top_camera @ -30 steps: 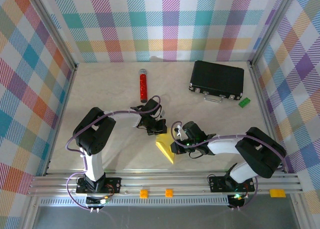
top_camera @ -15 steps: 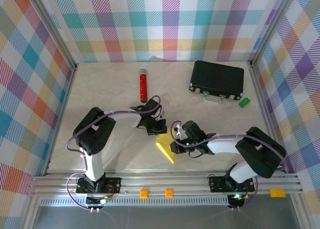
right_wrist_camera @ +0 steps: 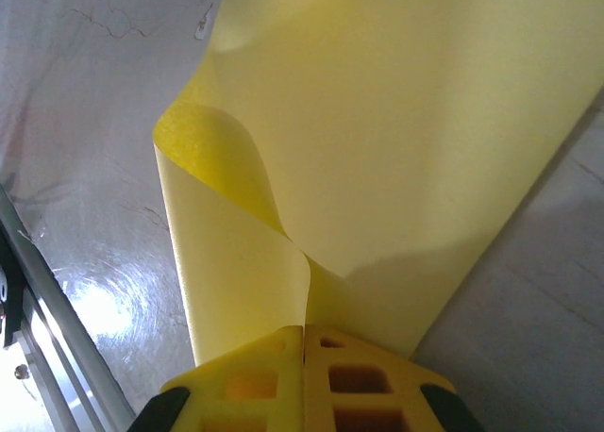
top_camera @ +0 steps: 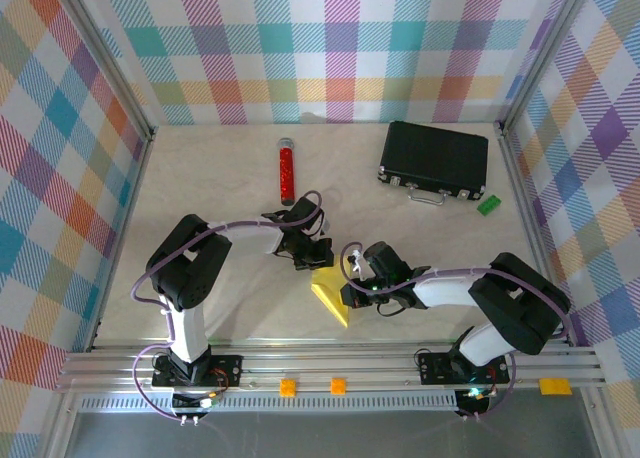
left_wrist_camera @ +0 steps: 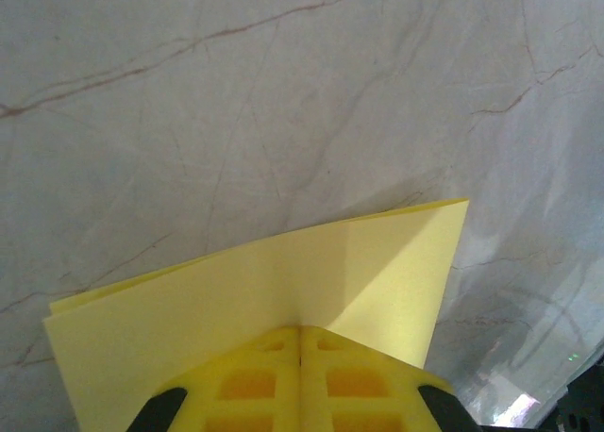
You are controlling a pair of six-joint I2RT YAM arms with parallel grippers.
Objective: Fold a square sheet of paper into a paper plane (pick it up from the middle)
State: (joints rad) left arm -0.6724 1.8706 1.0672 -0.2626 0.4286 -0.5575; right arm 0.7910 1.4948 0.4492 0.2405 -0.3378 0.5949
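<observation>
The square sheet of paper (top_camera: 331, 298) is bright yellow, folded over into a creased wedge, and lies low over the marble table between both arms. My left gripper (top_camera: 313, 264) is shut on its far edge; in the left wrist view the yellow fingertips (left_wrist_camera: 330, 357) press together on the folded paper (left_wrist_camera: 283, 281). My right gripper (top_camera: 349, 296) is shut on the paper's right side; in the right wrist view the paper (right_wrist_camera: 406, 121) curls up in a loose flap out of the closed pads (right_wrist_camera: 274, 366). A paper plane is still being folded.
A red cylinder (top_camera: 286, 172) lies behind the left arm. A black case (top_camera: 434, 158) sits at the back right with a small green block (top_camera: 490, 204) beside it. An aluminium rail (top_camera: 330, 363) runs along the near edge, and frame posts line both sides.
</observation>
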